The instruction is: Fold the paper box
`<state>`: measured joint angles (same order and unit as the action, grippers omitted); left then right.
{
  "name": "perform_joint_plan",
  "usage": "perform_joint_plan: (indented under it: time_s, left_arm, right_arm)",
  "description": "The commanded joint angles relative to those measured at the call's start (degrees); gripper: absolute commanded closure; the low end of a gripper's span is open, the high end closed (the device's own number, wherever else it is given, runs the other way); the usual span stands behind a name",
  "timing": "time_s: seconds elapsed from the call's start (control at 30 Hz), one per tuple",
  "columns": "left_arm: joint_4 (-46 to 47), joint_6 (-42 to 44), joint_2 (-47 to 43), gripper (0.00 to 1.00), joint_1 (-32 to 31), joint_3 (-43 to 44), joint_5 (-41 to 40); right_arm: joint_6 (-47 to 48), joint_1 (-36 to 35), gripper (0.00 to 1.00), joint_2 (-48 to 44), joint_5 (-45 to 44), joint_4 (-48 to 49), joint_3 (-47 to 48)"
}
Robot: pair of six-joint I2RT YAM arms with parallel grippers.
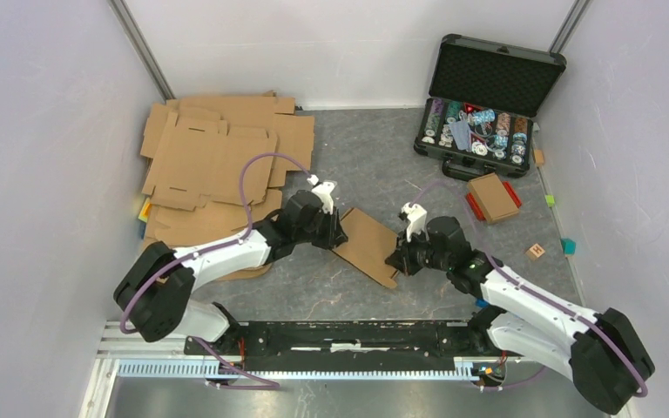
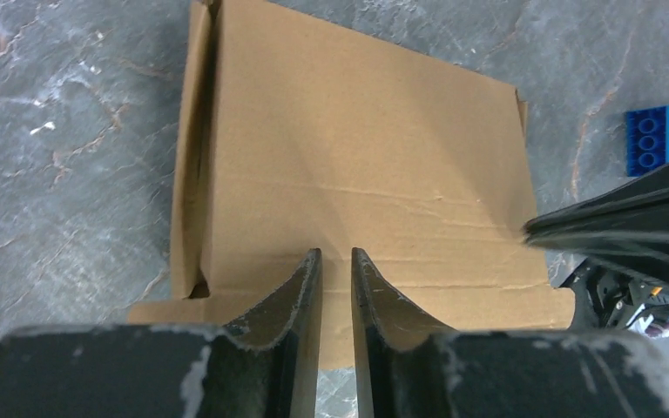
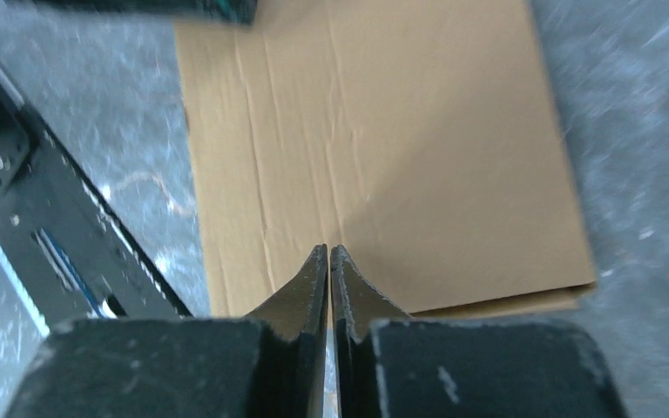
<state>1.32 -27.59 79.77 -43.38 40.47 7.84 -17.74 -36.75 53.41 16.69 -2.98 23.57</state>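
The paper box (image 1: 368, 242) is a flat, partly folded piece of brown cardboard lying on the grey table between my two arms. In the left wrist view the paper box (image 2: 357, 148) has a side flap folded up along its left edge. My left gripper (image 1: 337, 233) is at its left end; the left gripper (image 2: 336, 254) has its jaws a narrow gap apart over the cardboard, with nothing between them. My right gripper (image 1: 398, 259) is at the box's right end. In the right wrist view the right gripper (image 3: 329, 250) is shut and empty, with its tips over the paper box (image 3: 401, 157).
A pile of flat cardboard blanks (image 1: 218, 157) lies at the back left. A black case of poker chips (image 1: 483, 96) stands open at the back right. A small brown box (image 1: 494, 197), a wooden cube (image 1: 536, 252) and a teal block (image 1: 569, 246) lie at the right.
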Motion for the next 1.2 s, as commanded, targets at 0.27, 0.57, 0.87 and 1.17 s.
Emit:
perform_joint_plan:
  time_s: [0.27, 0.57, 0.87, 1.17]
  left_arm:
    - [1.9, 0.3, 8.8, 0.76, 0.0, 2.3, 5.7]
    - [-0.6, 1.0, 2.6, 0.75, 0.0, 1.9, 2.6]
    - [-2.6, 1.0, -0.3, 0.74, 0.1, 0.5, 2.2]
    - [-6.4, -1.7, -9.5, 0.71, 0.7, -4.7, -2.1]
  right_arm:
    - [0.6, -1.1, 0.94, 9.9, 3.4, 4.4, -5.9]
    - [4.7, -1.0, 0.85, 4.2, -4.6, -5.0, 4.7]
    - [10.1, -1.0, 0.02, 8.5, -11.4, -1.9, 10.8]
    - [14.4, -1.0, 0.02, 21.6, -3.2, -0.2, 12.3]
